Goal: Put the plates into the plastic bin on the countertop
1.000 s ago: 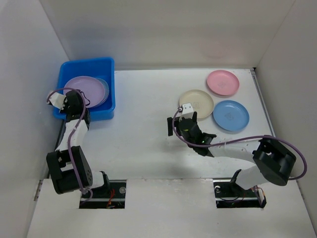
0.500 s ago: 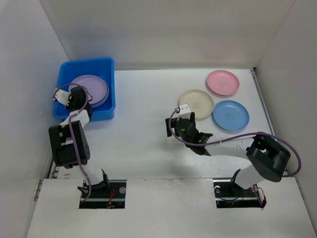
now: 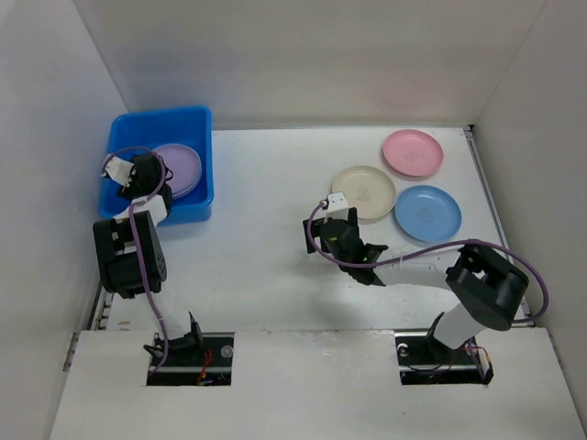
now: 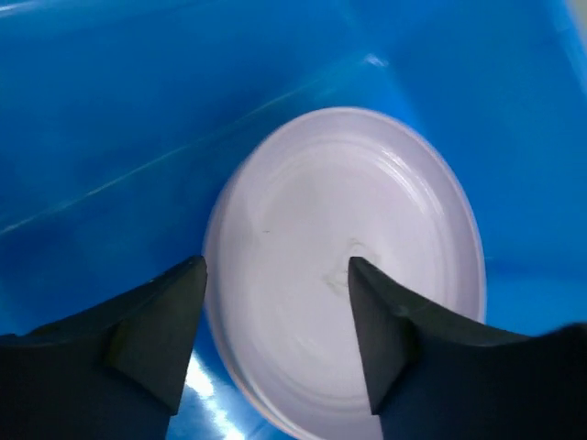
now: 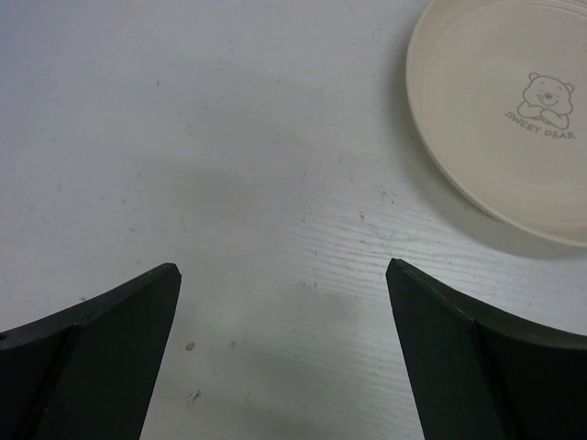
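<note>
The blue plastic bin (image 3: 156, 128) stands at the back left of the countertop (image 3: 266, 238). A purple plate (image 3: 181, 167) lies flat inside it, filling the left wrist view (image 4: 358, 238). My left gripper (image 3: 145, 174) hangs inside the bin (image 4: 119, 119) just above that plate, open (image 4: 275, 266), its fingers apart and holding nothing. Three plates lie on the right: cream (image 3: 364, 192), pink (image 3: 413, 152) and blue (image 3: 427, 214). My right gripper (image 3: 332, 227) is open (image 5: 282, 266) over bare countertop, just left of and nearer than the cream plate (image 5: 500, 110).
White walls (image 3: 55, 137) close in the countertop on the left, back and right. The bin sits tight against the left wall. The left arm's purple cable (image 3: 138, 238) loops beside the bin's near wall.
My left gripper has gone from shut to open and let go of the purple plate, which now lies in the bin. The left arm reached slightly further into the bin. The right gripper dipped slightly.
</note>
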`<state>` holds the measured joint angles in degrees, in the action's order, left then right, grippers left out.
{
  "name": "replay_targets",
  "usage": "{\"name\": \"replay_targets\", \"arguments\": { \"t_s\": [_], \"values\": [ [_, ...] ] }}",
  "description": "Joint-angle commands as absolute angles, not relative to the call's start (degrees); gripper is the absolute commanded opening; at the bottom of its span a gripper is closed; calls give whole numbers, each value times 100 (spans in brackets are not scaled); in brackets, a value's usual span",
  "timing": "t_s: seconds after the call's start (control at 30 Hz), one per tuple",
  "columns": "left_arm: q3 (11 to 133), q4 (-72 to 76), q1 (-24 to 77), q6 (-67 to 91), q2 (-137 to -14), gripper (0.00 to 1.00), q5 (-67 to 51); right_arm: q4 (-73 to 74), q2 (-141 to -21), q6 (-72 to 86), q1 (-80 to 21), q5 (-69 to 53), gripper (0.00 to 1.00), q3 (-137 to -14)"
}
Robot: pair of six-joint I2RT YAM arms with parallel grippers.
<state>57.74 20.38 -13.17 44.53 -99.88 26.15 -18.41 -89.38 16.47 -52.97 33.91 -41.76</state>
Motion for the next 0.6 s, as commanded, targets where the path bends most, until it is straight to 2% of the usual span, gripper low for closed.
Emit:
{"name": "replay_targets", "arguments": {
  "t_s": [0.0, 0.17, 0.2, 0.23, 0.4, 0.57],
  "values": [
    [5942, 2663, -1087, 4211, -9477, 65, 2575, -2039, -8895, 1652, -5295, 3480, 100, -4333],
    [5950, 2506, -385, 3377, -8422, 85, 2619, -1881, -8676, 1714, -5216, 3647, 100, -4272],
    [5941, 2374, -121, 3184, -8168, 97, 2645, -1803, -8553, 1740, -5207, 3691, 100, -4254],
    [5907, 2269, 73, 3060, -7974, 100, 2646, -1697, -8404, 1749, -5207, 3744, 100, -4254],
    [5301, 1689, 1591, 2506, -6927, 100, 2549, -1118, -7551, 1915, -5067, 4156, 100, -4184],
    [4738, 1204, 3087, 2180, -6943, 100, 2408, -143, -7006, 2381, -4357, 4280, 100, -4324]
  ]
}}
